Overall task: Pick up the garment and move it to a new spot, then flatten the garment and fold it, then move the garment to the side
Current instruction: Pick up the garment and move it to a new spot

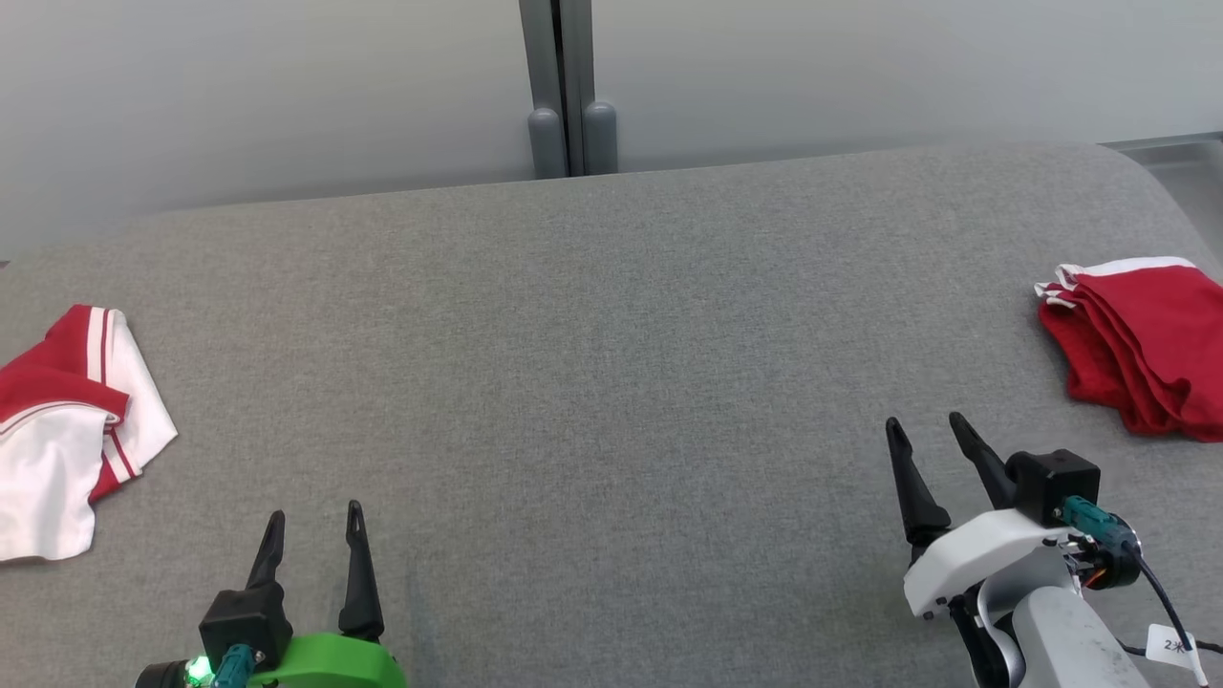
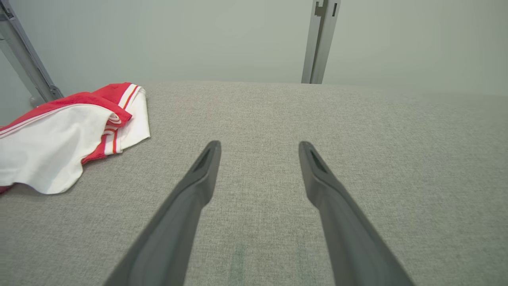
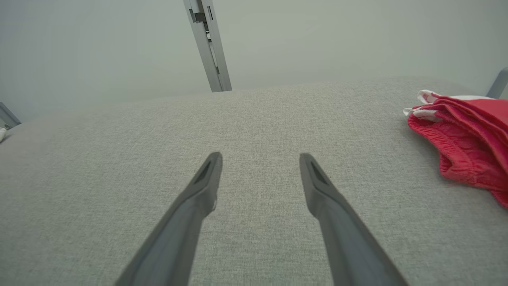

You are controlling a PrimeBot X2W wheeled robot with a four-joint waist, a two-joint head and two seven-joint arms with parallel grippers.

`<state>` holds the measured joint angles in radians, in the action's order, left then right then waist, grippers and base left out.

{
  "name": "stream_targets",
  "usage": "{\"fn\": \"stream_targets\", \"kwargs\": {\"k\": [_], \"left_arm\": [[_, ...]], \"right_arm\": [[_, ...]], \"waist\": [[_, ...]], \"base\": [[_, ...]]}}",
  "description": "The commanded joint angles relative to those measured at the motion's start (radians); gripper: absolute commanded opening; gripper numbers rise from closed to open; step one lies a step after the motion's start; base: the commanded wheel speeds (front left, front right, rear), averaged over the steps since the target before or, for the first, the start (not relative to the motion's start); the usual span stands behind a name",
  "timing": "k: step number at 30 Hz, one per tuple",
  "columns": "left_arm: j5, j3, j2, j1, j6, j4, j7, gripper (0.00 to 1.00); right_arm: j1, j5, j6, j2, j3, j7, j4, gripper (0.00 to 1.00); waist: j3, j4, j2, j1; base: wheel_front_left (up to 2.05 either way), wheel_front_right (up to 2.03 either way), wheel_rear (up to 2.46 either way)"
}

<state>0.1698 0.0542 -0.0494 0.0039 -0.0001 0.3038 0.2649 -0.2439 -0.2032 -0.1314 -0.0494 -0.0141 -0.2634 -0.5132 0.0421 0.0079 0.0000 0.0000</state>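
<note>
Two garments lie on the grey padded table (image 1: pixel 592 344). A red and white garment (image 1: pixel 67 420) is crumpled at the left edge, and in the left wrist view the same garment (image 2: pixel 67 135) lies to the upper left of my fingers. A folded red garment (image 1: pixel 1142 344) with white trim rests at the far right; the right wrist view has this red garment (image 3: pixel 464 139) at its right edge. My left gripper (image 1: pixel 315 526) hovers open near the front left, holding nothing. My right gripper (image 1: pixel 927 435) stands open at the front right, below and left of the red garment.
A grey wall with a vertical metal post (image 1: pixel 568 86) runs behind the table's far edge. The table's rounded right corner (image 1: pixel 1161 182) drops off near the red garment. Bare grey fabric spans the wide middle between the two garments.
</note>
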Motion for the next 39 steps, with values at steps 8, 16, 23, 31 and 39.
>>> {"fn": "stream_targets", "kwargs": {"k": [8, 16, 23, 31, 39], "left_arm": [[0.014, -0.004, -0.003, -0.011, 0.011, -0.035, -0.001, 1.0], [0.004, -0.02, -0.003, -0.008, 0.043, -0.024, -0.001, 1.0], [0.033, -0.045, -0.003, 0.016, 0.058, 0.017, -0.001, 1.0], [0.081, -0.08, -0.003, 0.034, 0.077, 0.037, -0.001, 1.0], [0.108, -0.11, -0.002, 0.021, 0.059, 0.044, -0.001, 1.0]], "right_arm": [[-0.002, 0.02, 0.002, -0.004, -0.022, -0.001, 0.011, 1.0], [0.0, 0.021, 0.002, -0.003, -0.059, -0.001, 0.023, 1.0], [-0.003, 0.028, 0.002, -0.004, -0.087, -0.001, 0.023, 1.0], [-0.009, 0.01, 0.002, -0.004, -0.115, -0.002, 0.024, 1.0], [-0.022, 0.02, 0.002, -0.005, -0.148, -0.001, 0.019, 1.0]], "waist": [[0.031, 0.072, 0.0, 0.0], [0.05, 0.233, 0.0, 0.0], [0.053, 0.369, 0.0, 0.0], [0.053, 0.475, 0.0, 0.0], [0.073, 0.484, 0.0, 0.0]], "base": [[0.0, 0.0, 0.0], [0.0, 0.0, 0.0], [0.0, 0.0, 0.0], [0.0, 0.0, 0.0], [0.0, 0.0, 0.0]]}}
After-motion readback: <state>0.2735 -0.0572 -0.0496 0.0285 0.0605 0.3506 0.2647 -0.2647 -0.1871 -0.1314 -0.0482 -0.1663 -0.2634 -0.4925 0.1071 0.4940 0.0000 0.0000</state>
